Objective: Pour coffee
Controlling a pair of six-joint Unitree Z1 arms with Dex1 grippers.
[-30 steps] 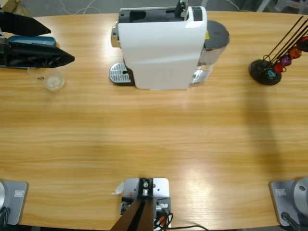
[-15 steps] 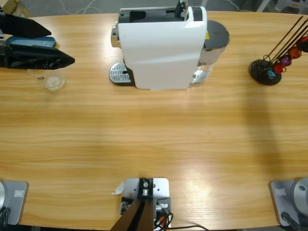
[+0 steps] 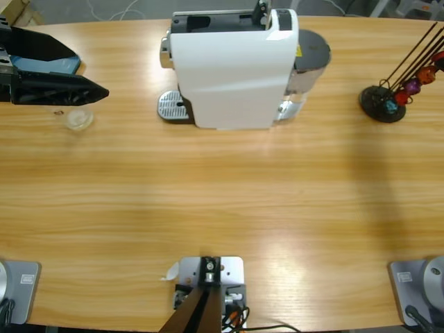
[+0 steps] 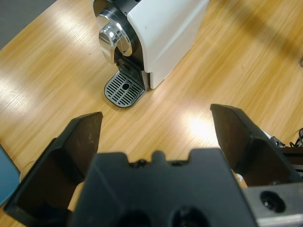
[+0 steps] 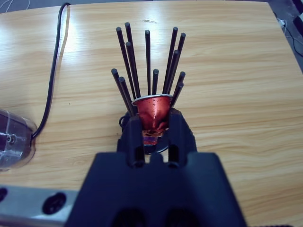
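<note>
looking down, your left gripper (image 3: 104, 90) hangs at the surface's (image 3: 208, 194) left edge, fingers spread wide and empty, just above the clear glass (image 3: 78, 119). your right gripper's (image 5: 155, 124) fingers pinch a red capsule (image 5: 152, 112) at the rack (image 5: 147, 61).

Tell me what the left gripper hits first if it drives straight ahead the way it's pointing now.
Probably the coffee machine. The left gripper, jaws open, points toward the machine's spout and the drip tray below it, with only bare table between. Depth is unclear, so it might meet the tray or tabletop first.
</note>
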